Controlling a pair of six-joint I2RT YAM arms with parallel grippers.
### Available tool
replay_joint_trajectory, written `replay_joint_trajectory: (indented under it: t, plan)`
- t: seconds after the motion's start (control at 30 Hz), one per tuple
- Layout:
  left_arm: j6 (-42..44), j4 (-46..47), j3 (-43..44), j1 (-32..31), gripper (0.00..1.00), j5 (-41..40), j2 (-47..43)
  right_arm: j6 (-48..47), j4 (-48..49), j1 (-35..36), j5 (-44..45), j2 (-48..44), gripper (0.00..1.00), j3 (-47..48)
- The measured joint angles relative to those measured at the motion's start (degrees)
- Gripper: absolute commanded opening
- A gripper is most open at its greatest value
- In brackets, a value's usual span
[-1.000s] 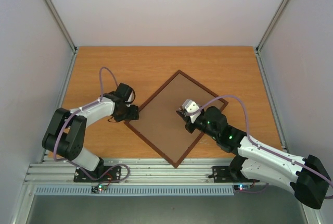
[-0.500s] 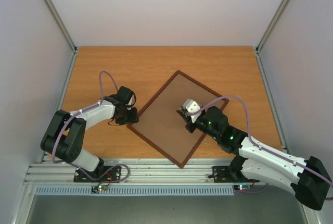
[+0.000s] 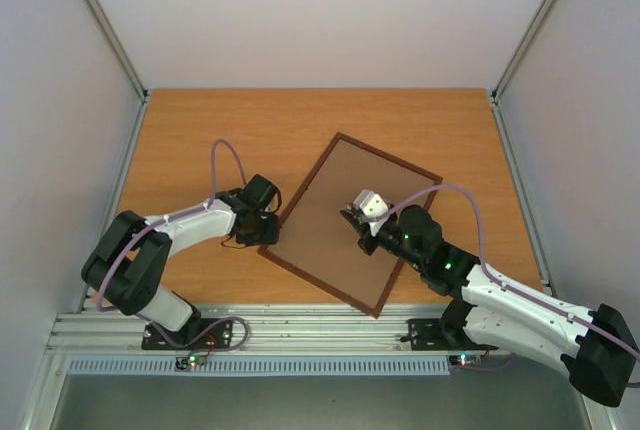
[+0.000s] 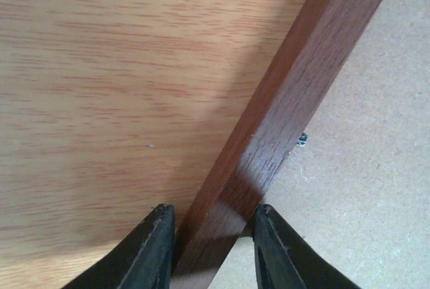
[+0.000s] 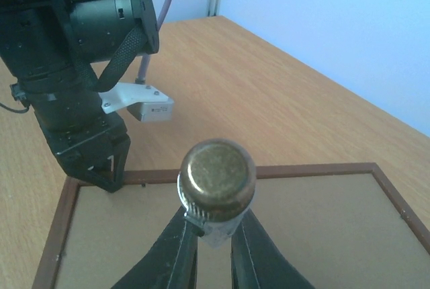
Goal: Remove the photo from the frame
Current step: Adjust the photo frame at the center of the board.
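Note:
The frame point(image 3: 318, 222) lies back side up and askew on the table, its plain brown backing point(image 4: 366, 168) facing me. The photo is hidden. My left gripper point(image 3: 271, 235) sits at the frame's left side; in the left wrist view its fingers point(image 4: 156, 243) are either side of the dark reddish-brown rail point(image 4: 285, 104), the left gripper point(image 4: 211, 235) still closing on it. Over the backing, my right gripper point(image 5: 215, 235) is shut on a small tool with a round brass-coloured cap point(image 5: 217, 171). The right wrist view also shows the left gripper point(image 5: 91, 158) at the rail point(image 5: 316, 169).
A small metal tab point(image 4: 302, 140) sticks out of the rail over the backing. The wooden table point(image 3: 220, 130) is enclosed by pale walls on three sides. A metal rail point(image 3: 300, 335) with both arm bases runs along the near edge.
The left gripper has partly closed around the frame's left rail and moved right. The frame has turned and slid right with it. The right gripper has kept hold of its tool.

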Motion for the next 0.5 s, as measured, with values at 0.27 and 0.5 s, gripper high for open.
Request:
replay_joint_trajectory:
  t: [0.27, 0.5]
  plan:
    - [-3.2, 3.4, -2.7, -2.0, 0.15, 0.9, -2.1, 0.0, 0.0, 0.0, 0.0, -0.2, 0.01, -0.1]
    - [-9.2, 6.0, -8.1, -2.6, 0.08, 0.9, -7.3, 0.1, 0.0, 0.0, -0.7, -0.2, 0.01, -0.1]
